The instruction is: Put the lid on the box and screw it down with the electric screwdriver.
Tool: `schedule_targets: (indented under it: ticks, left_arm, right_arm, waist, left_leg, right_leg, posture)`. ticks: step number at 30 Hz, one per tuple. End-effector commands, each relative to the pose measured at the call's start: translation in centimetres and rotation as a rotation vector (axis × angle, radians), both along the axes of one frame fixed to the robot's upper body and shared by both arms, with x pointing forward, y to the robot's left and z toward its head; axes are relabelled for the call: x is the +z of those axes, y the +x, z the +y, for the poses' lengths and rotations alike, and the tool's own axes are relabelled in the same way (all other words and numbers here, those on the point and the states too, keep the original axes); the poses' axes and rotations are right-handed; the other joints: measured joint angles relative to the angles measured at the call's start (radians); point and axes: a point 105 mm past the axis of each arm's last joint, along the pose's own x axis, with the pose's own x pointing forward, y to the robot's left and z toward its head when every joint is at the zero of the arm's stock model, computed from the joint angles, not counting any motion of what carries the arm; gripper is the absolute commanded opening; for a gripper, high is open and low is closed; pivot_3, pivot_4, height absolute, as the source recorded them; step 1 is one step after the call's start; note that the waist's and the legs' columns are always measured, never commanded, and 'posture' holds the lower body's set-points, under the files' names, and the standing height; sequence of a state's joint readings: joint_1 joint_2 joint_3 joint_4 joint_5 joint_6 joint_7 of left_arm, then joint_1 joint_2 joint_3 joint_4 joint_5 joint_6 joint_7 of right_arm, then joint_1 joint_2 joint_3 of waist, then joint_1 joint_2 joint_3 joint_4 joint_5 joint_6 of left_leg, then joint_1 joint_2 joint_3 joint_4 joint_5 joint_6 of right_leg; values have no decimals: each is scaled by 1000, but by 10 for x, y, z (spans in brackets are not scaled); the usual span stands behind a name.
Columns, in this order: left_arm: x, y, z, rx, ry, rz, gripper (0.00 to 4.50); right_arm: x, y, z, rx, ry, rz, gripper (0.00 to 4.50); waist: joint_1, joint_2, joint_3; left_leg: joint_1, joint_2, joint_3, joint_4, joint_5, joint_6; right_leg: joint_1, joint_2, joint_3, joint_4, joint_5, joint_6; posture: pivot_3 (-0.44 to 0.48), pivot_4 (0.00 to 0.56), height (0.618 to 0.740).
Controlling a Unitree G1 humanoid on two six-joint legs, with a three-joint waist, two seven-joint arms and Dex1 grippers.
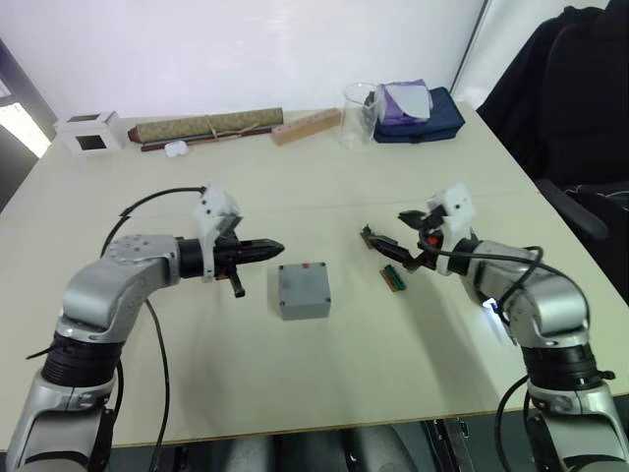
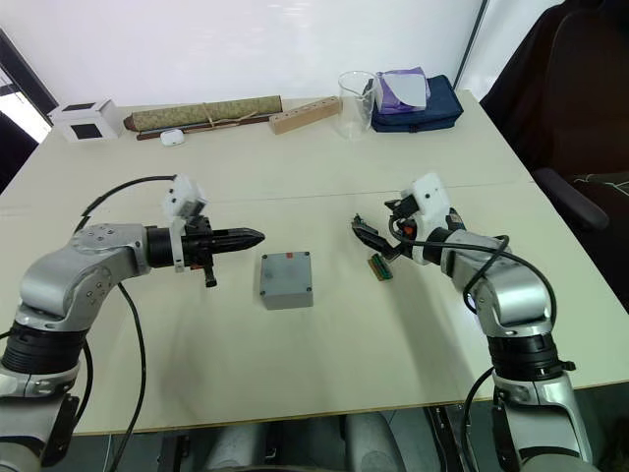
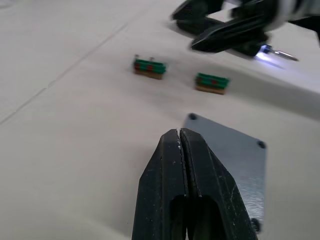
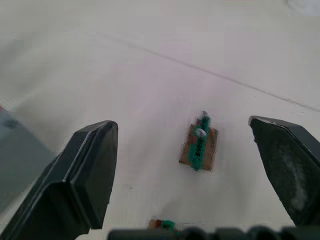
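The grey box (image 1: 303, 292) stands mid-table with the flat grey lid (image 3: 235, 155) lying on top of it, corner screw holes showing. My left gripper (image 1: 278, 246) is shut and empty, its tip hovering just left of the box and by the lid's far edge. To the right of the box my right gripper (image 1: 388, 233) is open over a small green circuit board (image 4: 199, 147) on the table. The electric screwdriver's thin metal bit (image 3: 285, 54), with a blue-white glow behind it, shows beside my right arm; its body is hidden.
A second small green board (image 1: 393, 277) lies right of the box. Along the far edge stand a white cube (image 1: 90, 133), a rolled olive mat (image 1: 208, 126), a wooden block (image 1: 307, 126), a clear beaker (image 1: 359, 113) and a navy pouch (image 1: 423, 116). A black chair (image 1: 580, 88) is at far right.
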State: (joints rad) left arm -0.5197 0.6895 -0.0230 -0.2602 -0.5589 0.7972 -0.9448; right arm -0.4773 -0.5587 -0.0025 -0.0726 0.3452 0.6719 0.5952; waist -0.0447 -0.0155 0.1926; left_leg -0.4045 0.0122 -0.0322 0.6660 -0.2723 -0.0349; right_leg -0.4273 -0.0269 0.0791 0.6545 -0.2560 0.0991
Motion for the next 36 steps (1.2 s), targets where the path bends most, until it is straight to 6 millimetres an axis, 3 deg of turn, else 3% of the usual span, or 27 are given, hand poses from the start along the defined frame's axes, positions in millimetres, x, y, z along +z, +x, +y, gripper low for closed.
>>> schedule_targets:
  ticks: [1, 3, 8, 25, 28, 31, 36]
  left_arm:
    - [21, -7, -9, -58, 4, -77, 0]
    - [22, -6, -9, -57, 3, -79, 0]
    - [20, -8, -9, -57, 4, -72, 0]
    - [17, -10, -9, -45, 9, -69, 0]
    - [16, -8, -9, -40, 8, -72, 0]
    - [16, -8, -10, -40, 5, -70, 0]
    - [15, -8, -10, -37, 9, -70, 0]
  right_arm:
    - [2, 15, -2, -31, -35, -62, 4264]
    - [-2, 16, 1, -15, -28, -56, 3894]
    - [-7, 23, 5, -12, 4, -44, 2052]
    - [-9, 32, 16, 4, 29, -47, 2052]
    - [-11, 35, 17, 1, 20, -49, 1221]
    - [-12, 38, 17, -5, 21, -53, 69]
    - [-14, 38, 17, -1, 10, -53, 69]
  waist:
    - [0, 0, 0]
    - [1, 0, 0]
    - [-1, 0, 0]
    - [0, 0, 0]
    - [-1, 0, 0]
    - [0, 0, 0]
    - [0, 0, 0]
  left_leg:
    - [0, 0, 0, 0, 0, 0]
    - [0, 0, 0, 0, 0, 0]
    - [0, 0, 0, 0, 0, 0]
    - [0, 0, -1, 0, 0, 0]
    - [0, 0, 0, 0, 0, 0]
    - [0, 0, 0, 0, 0, 0]
    - [0, 0, 0, 0, 0, 0]
  right_leg:
    - [0, 0, 0, 0, 0, 0]
    - [0, 0, 0, 0, 0, 0]
    - [0, 0, 0, 0, 0, 0]
    - [0, 0, 0, 1, 0, 0]
    - [0, 0, 0, 1, 0, 0]
    - [0, 0, 0, 1, 0, 0]
    - [0, 0, 0, 1, 0, 0]
  posture:
    - [0, 150, 740]
    - [0, 150, 740]
    - [0, 150, 740]
    - [0, 150, 740]
    - [0, 150, 740]
    - [0, 150, 740]
    - [0, 150, 740]
